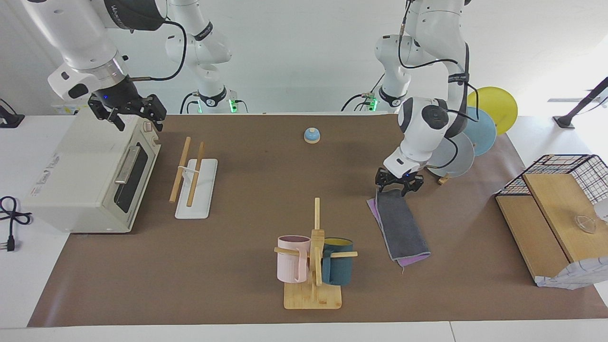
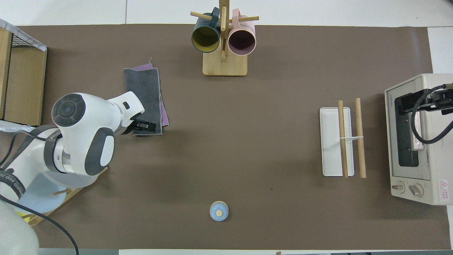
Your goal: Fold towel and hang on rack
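Note:
The towel (image 1: 403, 225) lies folded in a long strip on the brown mat toward the left arm's end, dark grey face up with purple edges showing. It also shows in the overhead view (image 2: 147, 88). My left gripper (image 1: 399, 189) is low over the towel's end nearest the robots, and in the overhead view (image 2: 145, 126) it covers that end. The rack (image 1: 192, 173), two wooden rods over a white base, stands toward the right arm's end and is bare (image 2: 348, 138). My right gripper (image 1: 137, 122) waits open and empty, raised over the toaster oven.
A white toaster oven (image 1: 90, 175) stands beside the rack. A bamboo mug tree (image 1: 313, 266) with pink and teal mugs stands farther from the robots. A blue bell (image 1: 311, 136) sits near the robots. A plate stand (image 1: 456, 152) and a wooden box (image 1: 546, 223) are at the left arm's end.

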`<state>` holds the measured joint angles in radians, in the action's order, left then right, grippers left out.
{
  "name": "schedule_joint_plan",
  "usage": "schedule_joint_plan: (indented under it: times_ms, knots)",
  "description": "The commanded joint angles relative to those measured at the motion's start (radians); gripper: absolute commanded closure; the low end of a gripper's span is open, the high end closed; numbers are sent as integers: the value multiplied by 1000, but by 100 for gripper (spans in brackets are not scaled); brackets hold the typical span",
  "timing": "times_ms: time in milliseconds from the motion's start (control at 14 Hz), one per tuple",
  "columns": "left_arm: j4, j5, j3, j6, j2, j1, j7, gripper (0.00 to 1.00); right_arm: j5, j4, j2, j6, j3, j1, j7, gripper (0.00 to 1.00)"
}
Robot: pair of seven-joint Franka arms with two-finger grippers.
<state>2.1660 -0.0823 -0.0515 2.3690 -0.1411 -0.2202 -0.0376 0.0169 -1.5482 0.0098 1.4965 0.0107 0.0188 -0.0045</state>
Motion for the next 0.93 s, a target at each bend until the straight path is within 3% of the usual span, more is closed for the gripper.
schedule_joint_plan:
  times_ms: [0, 215, 430, 860]
  knots:
    - [-37, -48, -4, -47, 5, 67, -10, 0, 2, -24, -19, 2, 3, 1, -23, 0]
    - [-32, -227, -4, -28, -8, 126, -102, 0, 2, -24, -19, 2, 3, 1, -23, 0]
    - [-41, -399, -4, 45, -70, 144, -166, 0, 2, -24, -19, 2, 3, 1, -23, 0]
    - [-64, -416, -8, 67, -127, 133, -166, 1, 2, -24, -19, 2, 5, 1, -23, 0]
